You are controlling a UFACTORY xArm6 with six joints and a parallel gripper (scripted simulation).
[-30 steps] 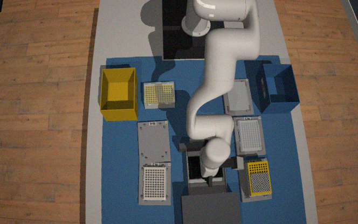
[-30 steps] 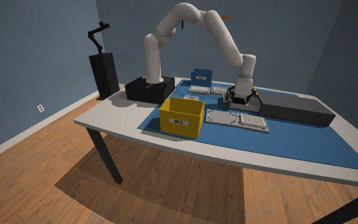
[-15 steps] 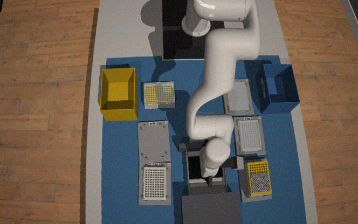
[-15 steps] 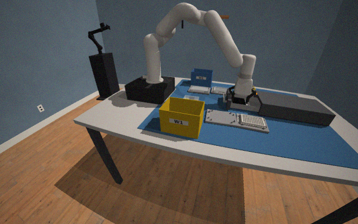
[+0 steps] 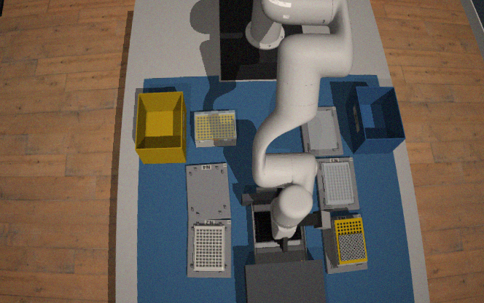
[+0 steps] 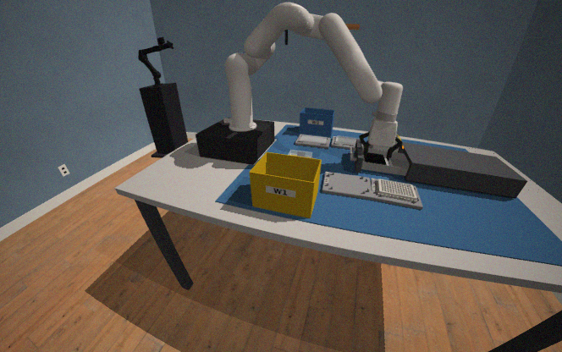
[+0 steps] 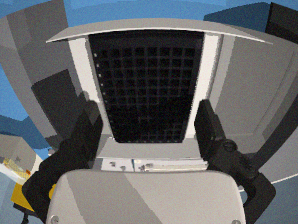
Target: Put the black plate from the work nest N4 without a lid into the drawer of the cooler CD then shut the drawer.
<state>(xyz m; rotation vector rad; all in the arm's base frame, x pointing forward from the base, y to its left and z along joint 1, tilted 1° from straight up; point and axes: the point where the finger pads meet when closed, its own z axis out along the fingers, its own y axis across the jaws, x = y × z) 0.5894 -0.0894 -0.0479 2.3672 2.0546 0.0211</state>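
White arm [image 5: 302, 109] over the open drawer [image 5: 278, 251], black plate [image 5: 262, 226] inside, nest N4 [image 5: 208, 191] bare.

The setting is a laboratory automation bench: a table [image 6: 178, 186] carries a blue mat [image 6: 444, 224], labelled plate nests [image 5: 208, 189], white well plates [image 5: 208, 248], a tip box [image 5: 215, 127] and labelled bins [image 6: 284, 184].

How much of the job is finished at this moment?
Done: nest N4 has no plate, and the black plate lies in the open drawer. In hand: nothing; the gripper is open above the plate. Left: shutting the drawer fully.
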